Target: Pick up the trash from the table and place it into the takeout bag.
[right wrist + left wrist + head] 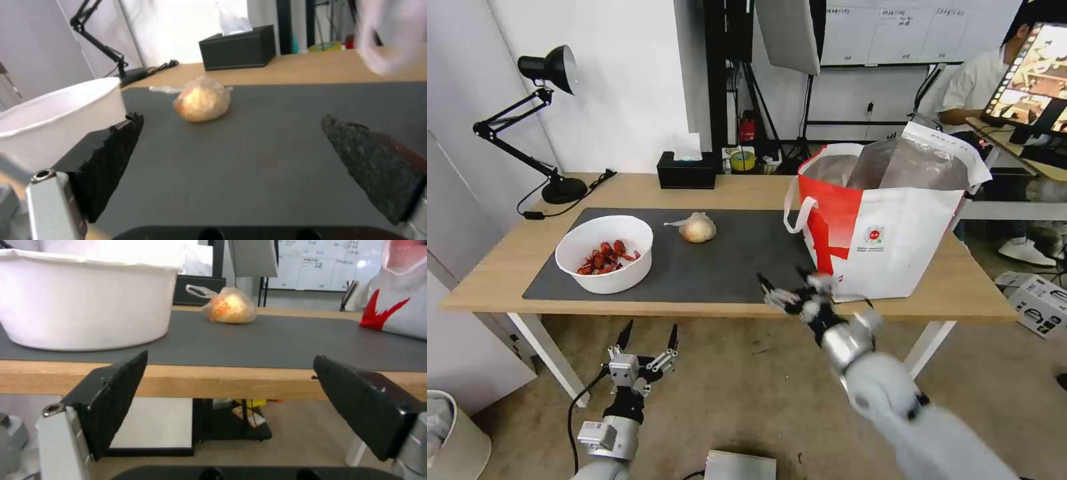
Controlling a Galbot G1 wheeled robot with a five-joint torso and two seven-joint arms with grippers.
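Hovering at the table's [734, 190] front edge, right gripper [785, 287] has fingers spread wide, empty, beside the takeout bag [887, 227]. Left gripper [648, 339] sits low below the table edge, also wide, empty. Bowl [604, 253] and knotted bag [696, 228] rest on the mat [727, 260], apart.

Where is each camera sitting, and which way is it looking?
Head view: up high, looking down at the table; left gripper low, right gripper at the near edge.
Left wrist view: below the table edge, looking across between open fingers.
Right wrist view: over the mat, facing the tissue box.
All share the knotted bag and white bowl.
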